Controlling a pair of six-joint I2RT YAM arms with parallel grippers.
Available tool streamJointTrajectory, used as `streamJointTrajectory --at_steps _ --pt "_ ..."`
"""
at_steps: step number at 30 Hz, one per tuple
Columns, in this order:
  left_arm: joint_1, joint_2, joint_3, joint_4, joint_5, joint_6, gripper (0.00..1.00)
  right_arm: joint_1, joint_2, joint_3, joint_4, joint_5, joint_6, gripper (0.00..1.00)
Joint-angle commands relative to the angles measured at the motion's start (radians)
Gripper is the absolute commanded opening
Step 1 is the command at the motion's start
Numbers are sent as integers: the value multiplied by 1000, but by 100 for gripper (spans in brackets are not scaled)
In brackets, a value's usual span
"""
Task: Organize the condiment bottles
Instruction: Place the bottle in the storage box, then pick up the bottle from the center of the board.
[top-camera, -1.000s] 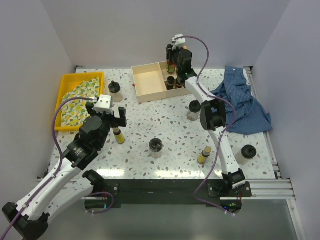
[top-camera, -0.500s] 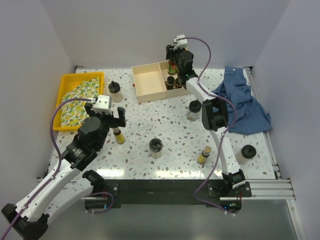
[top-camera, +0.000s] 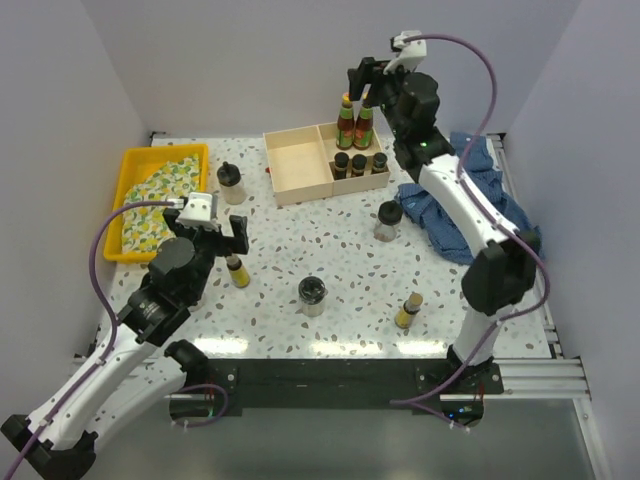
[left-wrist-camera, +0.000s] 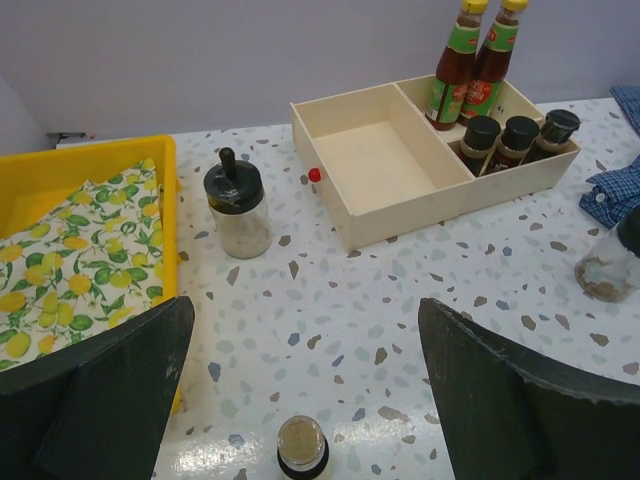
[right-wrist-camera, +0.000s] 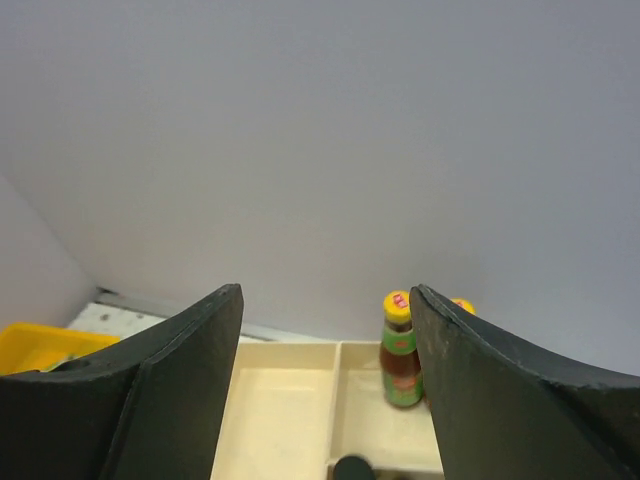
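A small yellow bottle (left-wrist-camera: 302, 447) with a tan cap stands upright on the speckled table (left-wrist-camera: 400, 290), just below the left claw (left-wrist-camera: 305, 320), whose fingers are spread wide with nothing between them. The bottle's long axis is vertical, so a straight descent would likely straddle it. The left arm is much the nearer. The right claw (right-wrist-camera: 325, 295), parted and empty, hangs above two red sauce bottles (right-wrist-camera: 400, 350) standing in the wooden box (left-wrist-camera: 375, 165).
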Motion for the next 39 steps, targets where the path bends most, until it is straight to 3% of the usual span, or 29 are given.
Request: streamJointTrajectory --at_steps 1,5,8,13,17,22,28,33,39 --pt "-5 -5 -6 51 -20 3 100 3 -206 -132 -395 31 183 77" --pt "-5 -1 -6 52 -13 3 100 3 -369 -287 -597 -4 246 93" --pt "-5 7 -4 51 -10 3 100 2 -493 -385 -719 2 261 99" --pt "-5 8 -4 52 -19 6 100 2 -635 -517 -926 100 377 99" --pt "-5 13 -4 51 -19 7 100 2 -665 -511 -1169 224 572 99" --pt "-5 24 -3 54 -14 7 100 3 -656 -481 -1431 272 648 95" --pt "-3 21 -3 52 -10 7 100 2 -698 -536 -1470 51 418 75" --pt "-5 22 -1 54 -2 7 100 2 -739 -596 -1513 -50 318 73" --pt "-3 24 0 52 9 6 100 5 -803 -701 -1426 -259 276 71"
